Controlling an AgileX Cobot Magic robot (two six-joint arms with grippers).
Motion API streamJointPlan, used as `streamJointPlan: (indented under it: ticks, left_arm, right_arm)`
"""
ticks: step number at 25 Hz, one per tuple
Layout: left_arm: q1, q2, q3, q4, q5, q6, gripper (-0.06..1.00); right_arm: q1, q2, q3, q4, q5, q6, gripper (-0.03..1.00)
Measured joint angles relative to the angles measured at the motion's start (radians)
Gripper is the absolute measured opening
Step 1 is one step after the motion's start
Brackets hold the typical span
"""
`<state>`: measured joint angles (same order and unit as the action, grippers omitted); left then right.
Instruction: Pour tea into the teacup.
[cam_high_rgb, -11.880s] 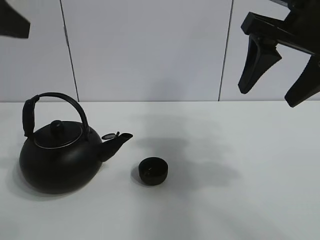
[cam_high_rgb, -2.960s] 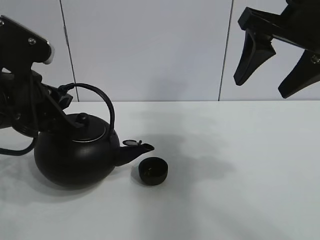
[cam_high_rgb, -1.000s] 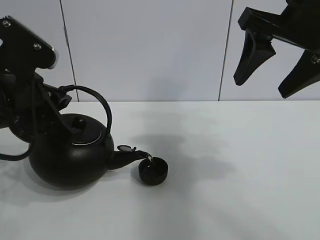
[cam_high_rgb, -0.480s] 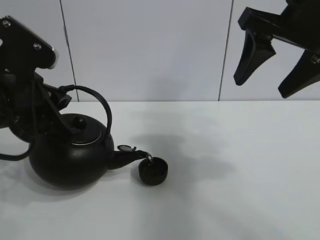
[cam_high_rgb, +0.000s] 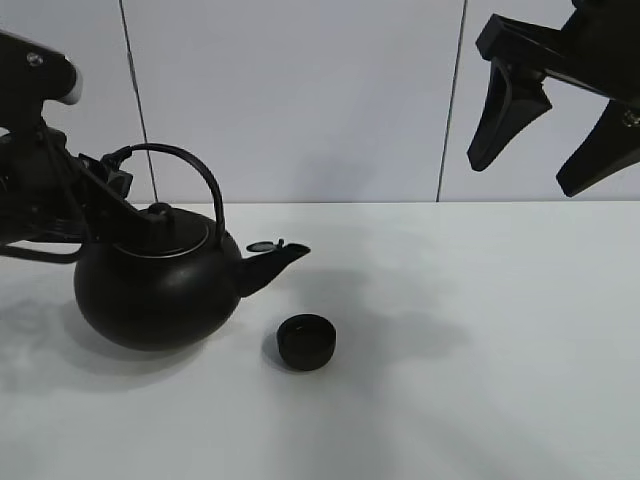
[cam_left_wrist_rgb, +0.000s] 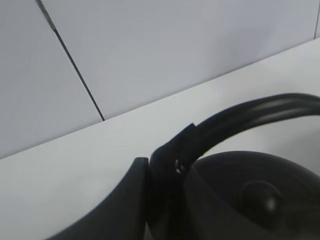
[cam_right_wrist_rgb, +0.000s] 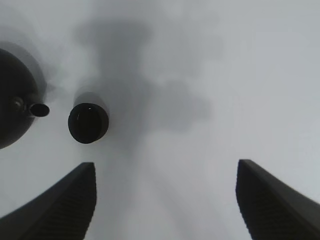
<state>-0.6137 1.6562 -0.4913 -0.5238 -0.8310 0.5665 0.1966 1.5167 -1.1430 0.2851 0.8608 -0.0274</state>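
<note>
Left gripper (cam_high_rgb: 120, 190) clamped on kettle (cam_high_rgb: 160, 290) handle, spout raised left of teacup (cam_high_rgb: 305, 341). Right gripper (cam_high_rgb: 555, 130) spread wide, empty, high right of teacup.

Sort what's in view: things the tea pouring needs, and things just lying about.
Needed for the job:
- teacup, standing on the table
- kettle, held by its handle in the left gripper

Not in use:
- right gripper, open, raised apart from both
- table; nothing else lies on it

teacup (cam_right_wrist_rgb: 88, 122) beside kettle spout (cam_right_wrist_rgb: 38, 110), beyond spread pincer (cam_right_wrist_rgb: 167, 200)
</note>
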Motion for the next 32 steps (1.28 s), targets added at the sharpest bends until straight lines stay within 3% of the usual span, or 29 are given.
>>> streamJointPlan:
  ticks: [6, 10, 20, 32]
  left_arm:
    - [0.000, 0.000, 0.041, 0.004, -0.088, -0.217, 0.11]
    - [0.000, 0.000, 0.113, 0.004, -0.170, -0.309, 0.11]
    - [0.001, 0.000, 0.196, 0.005, -0.188, -0.335, 0.11]
    - [0.058, 0.000, 0.199, 0.092, -0.193, -0.345, 0.11]
  right_arm:
    - [0.000, 0.000, 0.000, 0.000, 0.000, 0.000, 0.54]
    - [0.000, 0.000, 0.000, 0.012, 0.001, 0.000, 0.54]
    - [0.000, 0.000, 0.000, 0.019, 0.003, 0.000, 0.54]
    - [0.000, 0.000, 0.000, 0.019, 0.003, 0.000, 0.54]
